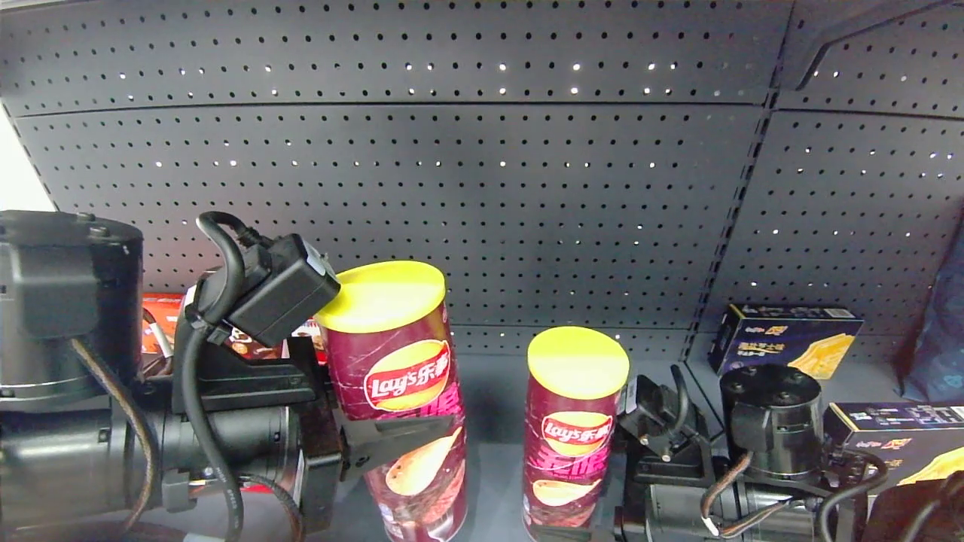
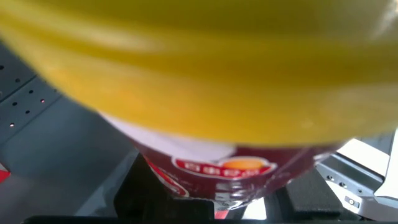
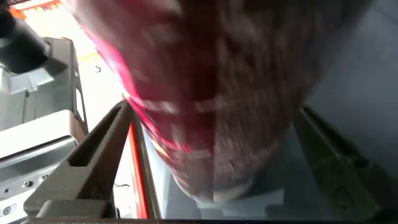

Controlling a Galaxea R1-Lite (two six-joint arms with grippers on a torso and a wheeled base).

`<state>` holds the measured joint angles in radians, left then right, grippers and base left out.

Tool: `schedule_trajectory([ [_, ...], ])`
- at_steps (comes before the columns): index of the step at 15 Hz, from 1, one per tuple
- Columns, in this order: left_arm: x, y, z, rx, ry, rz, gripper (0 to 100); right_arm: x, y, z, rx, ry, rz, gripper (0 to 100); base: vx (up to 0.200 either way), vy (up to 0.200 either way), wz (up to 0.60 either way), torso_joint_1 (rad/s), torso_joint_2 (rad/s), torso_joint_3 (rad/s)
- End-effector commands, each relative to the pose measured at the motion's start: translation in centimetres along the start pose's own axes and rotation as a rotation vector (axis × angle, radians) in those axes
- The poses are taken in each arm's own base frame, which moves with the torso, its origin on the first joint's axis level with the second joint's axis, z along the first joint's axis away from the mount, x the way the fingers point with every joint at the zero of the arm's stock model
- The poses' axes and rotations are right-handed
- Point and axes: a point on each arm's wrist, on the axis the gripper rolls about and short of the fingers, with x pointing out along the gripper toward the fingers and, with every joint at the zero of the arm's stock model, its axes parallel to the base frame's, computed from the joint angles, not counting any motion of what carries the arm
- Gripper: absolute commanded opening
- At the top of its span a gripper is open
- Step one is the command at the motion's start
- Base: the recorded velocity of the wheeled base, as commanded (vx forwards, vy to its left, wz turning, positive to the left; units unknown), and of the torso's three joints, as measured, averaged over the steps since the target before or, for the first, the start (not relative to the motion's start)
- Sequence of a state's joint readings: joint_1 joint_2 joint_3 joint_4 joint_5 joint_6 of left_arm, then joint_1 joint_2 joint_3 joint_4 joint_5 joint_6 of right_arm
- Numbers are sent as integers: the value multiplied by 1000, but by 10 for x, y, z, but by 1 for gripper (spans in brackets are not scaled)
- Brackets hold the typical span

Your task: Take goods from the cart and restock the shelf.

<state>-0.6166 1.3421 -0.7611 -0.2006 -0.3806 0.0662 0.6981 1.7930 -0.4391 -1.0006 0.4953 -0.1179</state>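
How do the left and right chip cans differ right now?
The left can leans slightly; the right can stands straighter. The left can's lid sits higher in the head view than the right can's. The left gripper clamps the left can; the right can sits at the right gripper, not gripped. Both are dark red with yellow lids.

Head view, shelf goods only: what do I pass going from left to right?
In order: red box → left chip can → right chip can → dark box at the back → nearer dark box.
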Motion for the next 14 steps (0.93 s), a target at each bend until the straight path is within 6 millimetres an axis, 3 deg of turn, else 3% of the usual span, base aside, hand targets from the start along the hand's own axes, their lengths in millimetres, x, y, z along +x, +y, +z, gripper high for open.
schedule_trajectory([
  [1, 0, 0, 0, 0, -1, 2, 0, -13, 1, 1, 0, -12, -22, 100, 0, 0, 0, 0, 0, 0],
  [3, -1, 0, 0, 1, -3, 0, 0, -29, 5, 2, -3, -26, -41, 100, 0, 0, 0, 0, 0, 0],
  [6, -1, 0, 0, 1, -3, 2, 0, -80, 18, 10, -35, -115, -119, 100, 0, 0, 0, 0, 0, 0],
  [8, -1, 0, 1, 2, -4, 2, 0, -122, 25, 33, -112, -268, -251, 100, 0, 0, 0, 0, 0, 0],
  [9, -1, 0, 1, 3, -4, 2, 0, -130, 27, 38, -116, -295, -284, 100, 0, 0, 0, 0, 0, 0],
  [10, -1, 0, 1, 3, -4, 3, 0, -160, 36, 48, -123, -366, -393, 100, 0, 0, 0, 0, 0, 0],
  [12, -2, -1, 1, 5, -6, 7, 0, -193, 52, 44, -96, -378, -598, 100, 0, 0, 0, 0, 0, 0],
  [14, -2, 0, -1, 0, 1, 34, 0, -215, 73, 27, 2, -380, -812, 100, 0, 0, 0, 0, 0, 0],
])
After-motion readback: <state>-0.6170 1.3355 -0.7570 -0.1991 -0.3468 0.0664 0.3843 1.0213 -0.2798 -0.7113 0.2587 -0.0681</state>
